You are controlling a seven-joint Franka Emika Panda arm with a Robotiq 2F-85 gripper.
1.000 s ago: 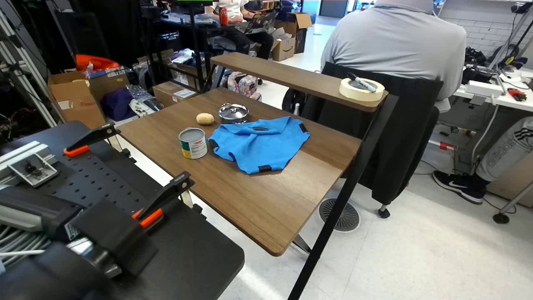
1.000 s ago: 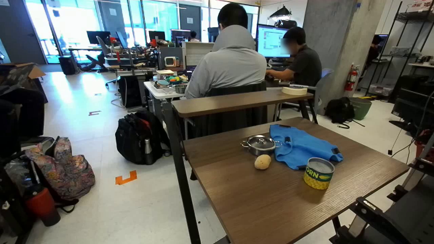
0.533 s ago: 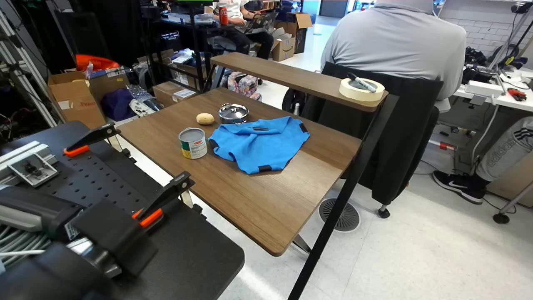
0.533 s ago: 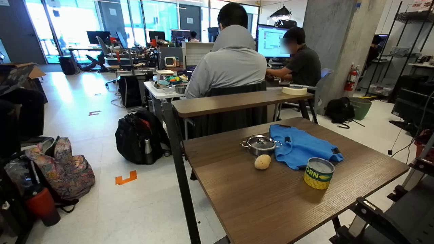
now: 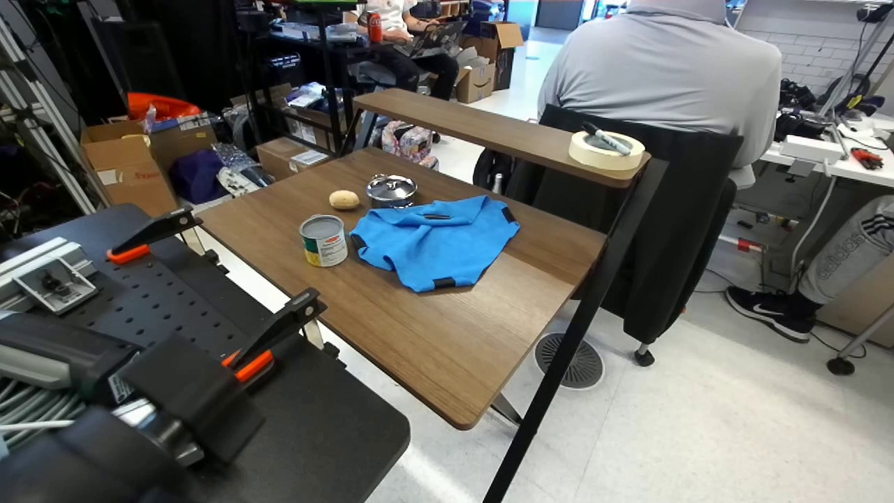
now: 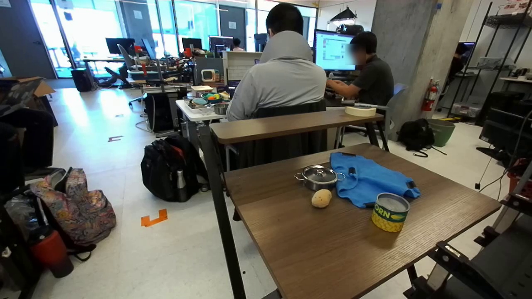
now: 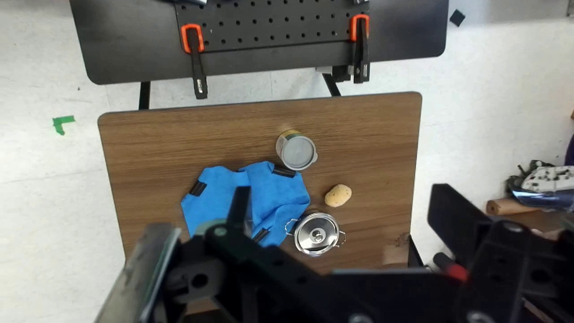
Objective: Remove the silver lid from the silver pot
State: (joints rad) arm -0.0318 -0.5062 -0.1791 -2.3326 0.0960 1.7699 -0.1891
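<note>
The silver lid [image 7: 317, 233] sits on the silver pot [image 6: 319, 185], a small shiny pot with two side handles. The lid has a small round knob in its middle. Both exterior views show the lid in place [image 5: 392, 186] [image 6: 320, 173]. The pot stands at the back of the brown table, close beside the blue cloth. In the wrist view my gripper [image 7: 342, 192] is open and empty, high above the table, its fingers wide apart. The pot shows between the fingers, nearer the left one. Neither exterior view shows the gripper.
A blue cloth [image 7: 273, 197], a potato [image 7: 338, 195] and a corn can [image 7: 297, 151] lie or stand near the pot on the table [image 7: 188, 134]. A raised shelf [image 5: 489, 129] with a tape roll [image 5: 606, 151] runs along the back. Clamps [image 7: 197, 63] jut from the black robot table.
Nothing on the table has moved. Only a person in the background has shifted slightly.
</note>
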